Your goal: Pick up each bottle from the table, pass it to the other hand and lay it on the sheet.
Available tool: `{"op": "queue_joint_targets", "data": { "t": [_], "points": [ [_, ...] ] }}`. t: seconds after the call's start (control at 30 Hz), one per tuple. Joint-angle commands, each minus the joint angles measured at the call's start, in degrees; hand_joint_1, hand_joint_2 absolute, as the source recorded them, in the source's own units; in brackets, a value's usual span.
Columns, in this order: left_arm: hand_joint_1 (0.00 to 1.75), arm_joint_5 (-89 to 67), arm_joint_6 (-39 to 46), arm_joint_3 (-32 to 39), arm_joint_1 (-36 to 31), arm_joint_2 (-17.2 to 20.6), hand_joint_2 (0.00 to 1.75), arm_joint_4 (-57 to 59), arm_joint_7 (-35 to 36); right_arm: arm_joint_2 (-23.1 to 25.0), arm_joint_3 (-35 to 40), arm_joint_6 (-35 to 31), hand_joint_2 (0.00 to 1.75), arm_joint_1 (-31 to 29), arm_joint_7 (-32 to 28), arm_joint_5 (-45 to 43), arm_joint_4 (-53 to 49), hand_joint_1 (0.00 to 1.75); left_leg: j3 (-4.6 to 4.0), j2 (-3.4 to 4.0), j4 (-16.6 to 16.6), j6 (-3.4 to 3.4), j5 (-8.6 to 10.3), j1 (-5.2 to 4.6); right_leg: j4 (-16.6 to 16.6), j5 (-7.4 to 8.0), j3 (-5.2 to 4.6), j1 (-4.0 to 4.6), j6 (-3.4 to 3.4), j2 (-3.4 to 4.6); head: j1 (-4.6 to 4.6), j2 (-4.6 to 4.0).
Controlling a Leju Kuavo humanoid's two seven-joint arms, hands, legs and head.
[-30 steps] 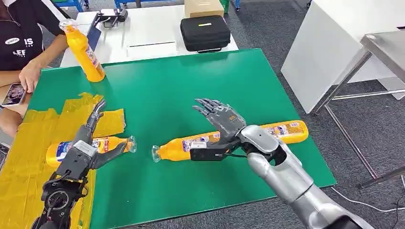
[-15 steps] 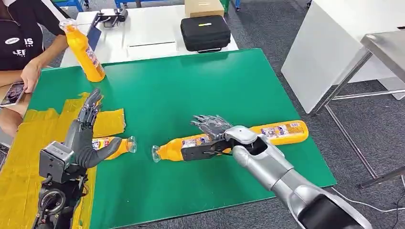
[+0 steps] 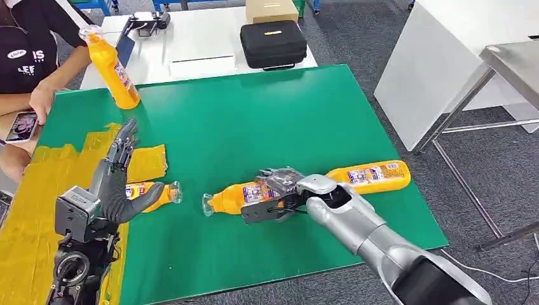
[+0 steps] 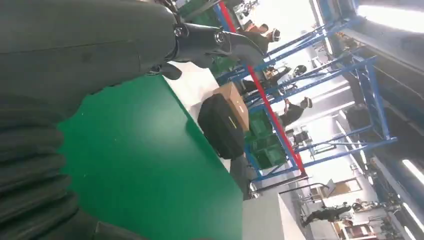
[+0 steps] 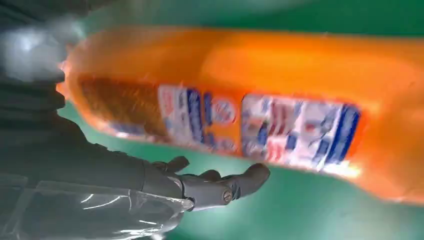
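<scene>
Green bench (image 3: 254,114), head view: two orange bottles lie on their sides nearly end to end near the front edge, the first with its clear cap toward the robot's left, the other with its base toward the right edge. The right hand (image 3: 276,190) lies over the first one's middle, fingers draped across the label and thumb beneath the near side; whether the fingers are fully clamped cannot be told. Right wrist view: the orange body with its blue-and-white label (image 5: 260,125) sits close against the hand (image 5: 190,187), one dark finger stretched under it, the picture blurred. A yellow sheet (image 3: 38,190) covers the bench's left part, with a loose flap reaching toward the centre. A third bottle (image 3: 152,192) lies on its side at the sheet's edge, cap pointing toward the first bottle's cap, its body partly hidden behind the left hand (image 3: 114,184). That hand stands above the sheet, fingers straight and spread, thumb out toward the third bottle, holding nothing. A fourth bottle (image 3: 111,67) stands tilted at the far left corner of the bench. Behind the bench: a white table (image 3: 191,38) with a black case (image 3: 273,43) and a cardboard box (image 3: 271,9). A seated person (image 3: 28,70) at far left holds a phone (image 3: 22,126).
</scene>
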Motion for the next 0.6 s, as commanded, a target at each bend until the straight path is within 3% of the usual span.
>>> {"op": "queue_joint_targets", "data": {
  "t": [0.03,0.17,0.23,0.37,0.4,0.43,0.5,0.6],
  "points": [
    [0.0,0.11,-0.57,0.41,-2.2,-1.03,1.75,3.7,0.66,1.48,5.47,3.15,1.75,-3.7,2.69,1.01,9.2,0.0,0.21,0.05,-0.04,-0.1,-0.07,0.03,-0.06,-0.06,0.21,0.01,-0.12,0.23,0.0,0.0],
    [0.0,0.23,-0.7,0.21,-2.53,-1.08,1.75,4.82,1.1,1.3,6.1,3.41,1.75,-3.57,3.81,1.95,11.59,0.02,0.26,-0.01,-0.07,-0.1,-0.05,0.06,-0.12,-0.05,0.28,0.04,-0.14,0.16,0.0,0.0],
    [0.0,0.24,-0.74,0.05,-2.53,-1.01,1.75,5.17,1.15,1.21,6.13,2.84,1.75,-3.41,4.23,2.5,12.2,0.21,0.31,-0.03,-0.08,-0.11,-0.06,0.05,-0.13,-0.07,0.34,0.02,-0.14,0.17,0.0,0.0],
    [0.0,0.24,-0.74,0.05,-2.53,-1.01,1.75,5.17,1.15,1.21,6.13,2.84,1.75,-3.41,4.23,2.5,12.2,0.21,0.3,0.01,-0.05,-0.13,-0.09,0.06,-0.11,-0.08,0.33,0.04,-0.16,0.24,0.04,0.0],
    [0.0,0.22,-0.7,0.02,-2.48,-1.01,1.75,5.21,1.25,1.3,6.04,2.94,1.75,-3.36,4.46,2.58,12.47,0.45,0.24,0.01,-0.05,-0.11,-0.06,0.04,-0.09,-0.06,0.26,0.02,-0.13,0.19,0.0,0.0],
    [0.0,0.21,-0.72,-0.08,-2.55,-0.99,1.75,5.35,1.28,1.34,6.11,3.11,1.75,-3.32,4.62,2.8,12.9,1.24,0.17,0.0,-0.05,-0.08,-0.03,0.03,-0.08,-0.04,0.18,0.02,-0.1,0.12,0.02,0.0],
    [0.0,0.22,-0.8,-0.32,-2.66,-0.92,1.75,5.83,1.32,1.42,6.64,2.5,1.75,-3.26,4.88,3.9,14.33,1.48,0.2,-0.03,-0.05,-0.08,-0.03,0.04,-0.09,-0.04,0.21,0.02,-0.1,0.09,0.02,0.0],
    [0.0,0.26,-0.8,-0.45,-2.87,-0.89,1.75,6.42,1.35,1.29,6.84,1.63,1.75,-2.93,4.88,4.58,15.14,1.57,0.39,0.0,-0.1,-0.13,-0.04,0.08,-0.18,-0.05,0.4,0.05,-0.17,0.2,0.02,0.0]
  ]
}}
